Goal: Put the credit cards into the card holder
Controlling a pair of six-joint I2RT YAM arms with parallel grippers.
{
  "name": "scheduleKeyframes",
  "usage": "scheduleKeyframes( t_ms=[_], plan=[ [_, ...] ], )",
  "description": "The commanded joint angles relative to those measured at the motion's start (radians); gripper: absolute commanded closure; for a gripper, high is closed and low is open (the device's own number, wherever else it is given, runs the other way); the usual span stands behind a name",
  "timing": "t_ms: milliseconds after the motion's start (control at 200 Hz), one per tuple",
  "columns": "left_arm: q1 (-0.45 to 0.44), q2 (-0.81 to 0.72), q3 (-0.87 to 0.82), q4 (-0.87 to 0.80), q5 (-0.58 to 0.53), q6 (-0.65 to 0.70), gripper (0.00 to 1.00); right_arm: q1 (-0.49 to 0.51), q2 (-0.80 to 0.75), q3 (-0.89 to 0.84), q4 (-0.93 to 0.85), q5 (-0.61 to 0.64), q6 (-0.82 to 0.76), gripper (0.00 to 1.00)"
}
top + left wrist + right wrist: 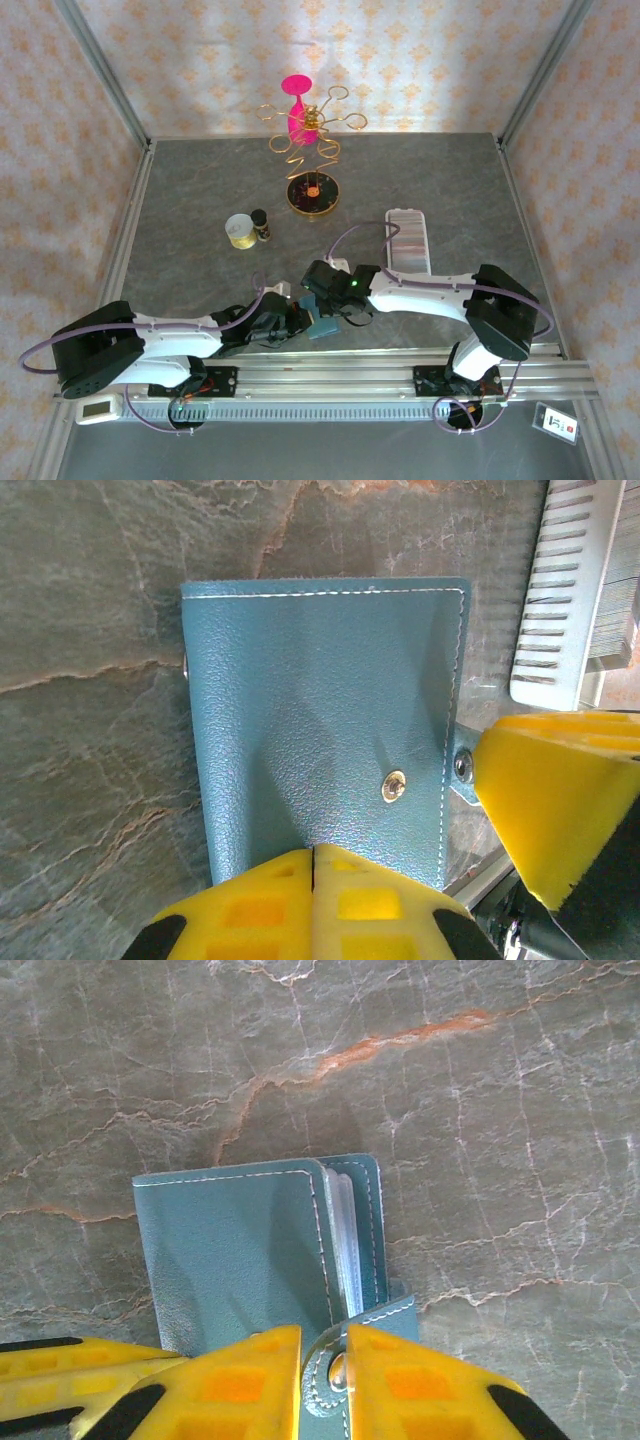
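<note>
Your left gripper [313, 868] is clamped shut on the near edge of the teal wallet [320, 710], the two yellow fingers pressed together over the leather. Your right gripper [323, 1360] is nearly closed and pinches the wallet's snap strap [385, 1315], which runs up between its fingers. The wallet lies flat on the grey tabletop [200, 200], in the top view just in front of the arm bases and between the two grippers, which come in at it from 9 o'clock and 3 o'clock. Its cover is slightly parted at the strap side, and in the right wrist view you can see pale sheet edges [345, 1230] between the covers; whether those are cards you cannot tell. A long whitish ridged tray lies at about 1 o'clock from the wallet and apart from it, its long side running towards 12 o'clock. Further off, at 11 o'clock from the wallet, a small jar [240, 231] and a dark bottle [261, 224] stand side by side.
</note>
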Motion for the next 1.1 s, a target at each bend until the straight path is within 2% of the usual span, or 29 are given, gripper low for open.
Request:
scheduleKeyframes(
  t_ms=[0,110,280,631,1096],
  plan=[
    [-0.008,0.01,0.013,0.018,0.007,0.008,1.0,-0.002,0.003,0.018,-0.023,0.036,-0.003,0.8],
    [-0.007,0.012,0.013,0.016,0.008,0.009,1.0,-0.002,0.011,0.021,-0.017,0.029,-0.007,0.82],
    [-0.008,0.017,0.013,0.019,0.007,0.01,1.0,-0.002,0.01,0.024,-0.01,0.019,-0.007,1.0],
    [-0.008,0.049,0.03,0.005,0.006,0.009,1.0,-0.002,-0.041,-0.034,0.101,-0.06,0.022,1.0],
    [-0.008,0.007,0.016,-0.016,-0.011,0.003,1.0,-0.003,0.018,-0.072,0.173,-0.102,0.025,1.0]
  ],
)
